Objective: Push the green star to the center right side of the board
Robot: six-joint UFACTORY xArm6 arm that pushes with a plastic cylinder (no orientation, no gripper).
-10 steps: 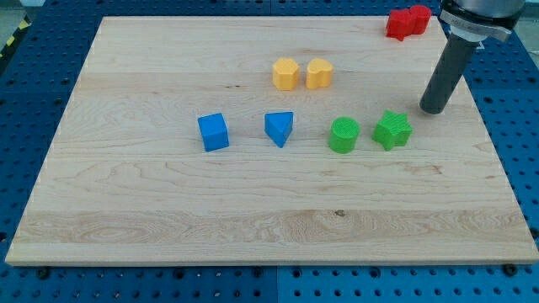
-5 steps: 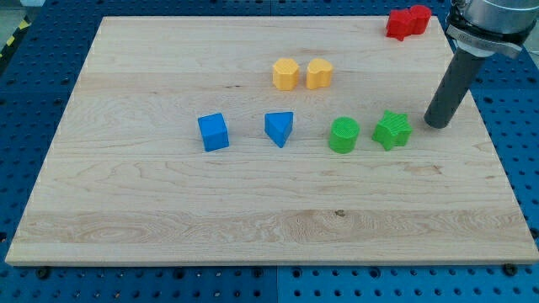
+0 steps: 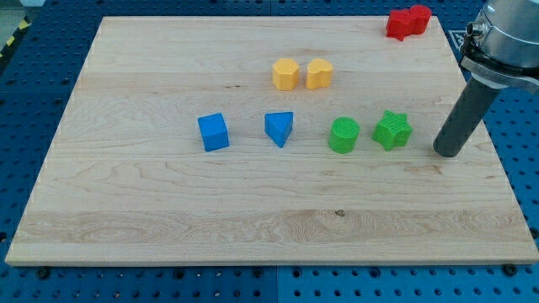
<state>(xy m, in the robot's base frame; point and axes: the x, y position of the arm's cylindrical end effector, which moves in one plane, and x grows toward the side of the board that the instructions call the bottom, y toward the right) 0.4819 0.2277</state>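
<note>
The green star lies on the wooden board, right of centre. A green cylinder sits just to its left, apart from it. My tip rests on the board to the right of the star and slightly lower in the view. A clear gap separates the tip from the star.
Two yellow blocks sit side by side above centre. A blue cube and a blue triangular block lie left of the green cylinder. Two red blocks touch at the board's top right corner.
My tip has moved down the view and a little to the right, from above right of the green star to its lower right. No block has moved.
</note>
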